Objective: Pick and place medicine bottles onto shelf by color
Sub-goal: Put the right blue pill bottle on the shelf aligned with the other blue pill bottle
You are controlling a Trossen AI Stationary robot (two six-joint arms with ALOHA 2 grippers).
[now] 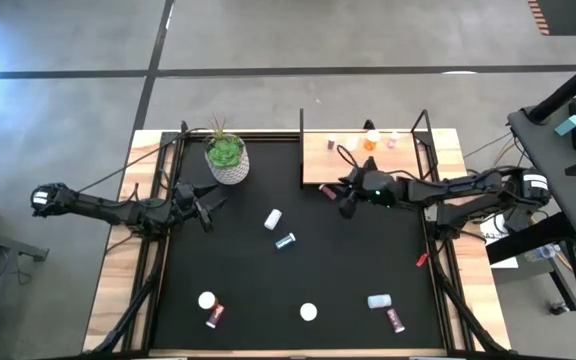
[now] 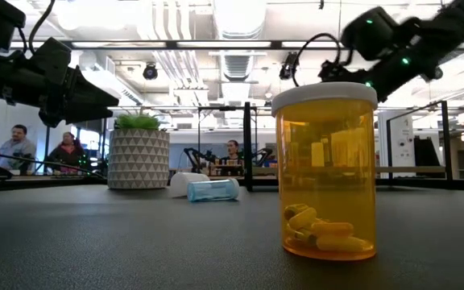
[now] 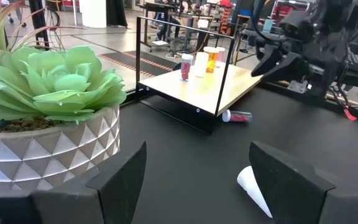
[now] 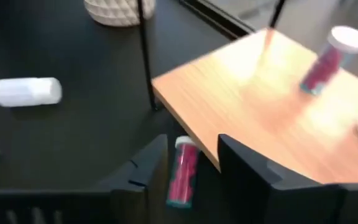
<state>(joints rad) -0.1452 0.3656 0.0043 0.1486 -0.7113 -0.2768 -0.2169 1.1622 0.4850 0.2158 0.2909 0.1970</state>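
High view: plant pot [image 1: 227, 160] beside shelf [image 1: 320, 160].

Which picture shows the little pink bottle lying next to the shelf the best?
The right wrist view: the pink bottle lies big, just past the right gripper. The high and left wrist views show it tiny by the shelf; the low view doesn't show it.

No legible text, labels, brands or numbers in any view. Orange bottle [image 2: 324, 171] in the low view, centre-right of frame, has no readable label facing the camera. Shelf [image 1: 320, 160] bottles too small to read.
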